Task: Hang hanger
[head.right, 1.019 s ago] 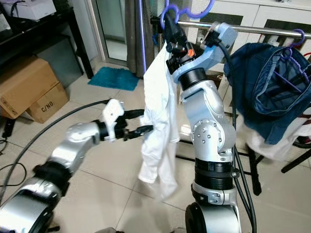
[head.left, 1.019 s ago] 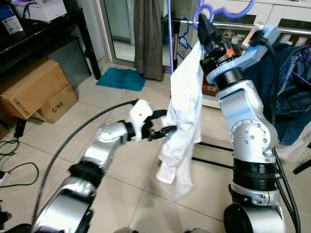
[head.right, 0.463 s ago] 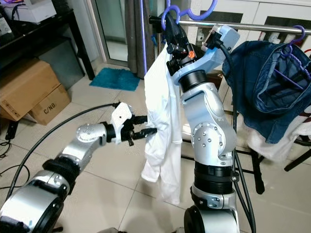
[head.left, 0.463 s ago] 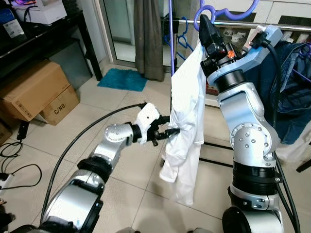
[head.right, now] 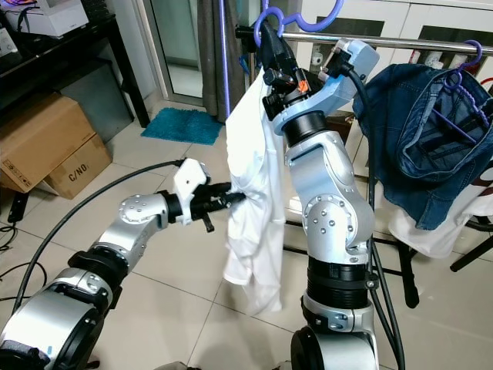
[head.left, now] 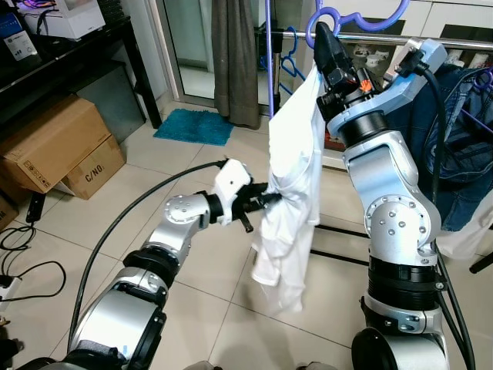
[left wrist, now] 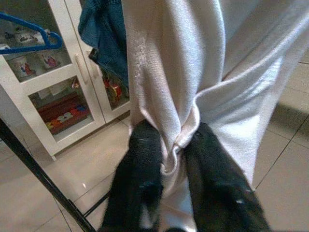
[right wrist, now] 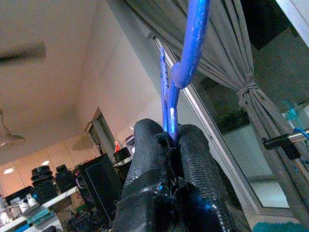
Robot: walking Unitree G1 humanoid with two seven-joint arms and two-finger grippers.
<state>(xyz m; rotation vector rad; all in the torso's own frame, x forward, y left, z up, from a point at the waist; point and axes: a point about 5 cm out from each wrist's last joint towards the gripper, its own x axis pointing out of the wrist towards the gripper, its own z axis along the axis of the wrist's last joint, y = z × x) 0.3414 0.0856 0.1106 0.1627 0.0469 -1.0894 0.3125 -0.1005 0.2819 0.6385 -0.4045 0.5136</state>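
Observation:
A purple plastic hanger [head.left: 333,13] is held high beside the metal clothes rail [head.right: 416,43]; my right gripper [head.left: 322,37] is shut on it, its fingers [right wrist: 149,145] clamped on the hanger's bar [right wrist: 192,38]. A white shirt [head.left: 296,169] hangs down from the hanger in front of my right arm. My left gripper [head.left: 269,198] reaches in from the left at mid-height and is shut on a bunched fold of the shirt [left wrist: 193,63], the cloth pinched between both black fingers [left wrist: 142,159].
A blue denim garment [head.right: 420,131] hangs on another purple hanger at the rail's right end. Cardboard boxes [head.left: 54,142] and a black table [head.left: 77,46] stand at the left. A teal mat [head.left: 192,126] and a grey curtain [head.left: 235,54] lie behind. White cabinets back the rail.
My left gripper reached into the shirt and shut on a fold. The right gripper stays on the hanger.

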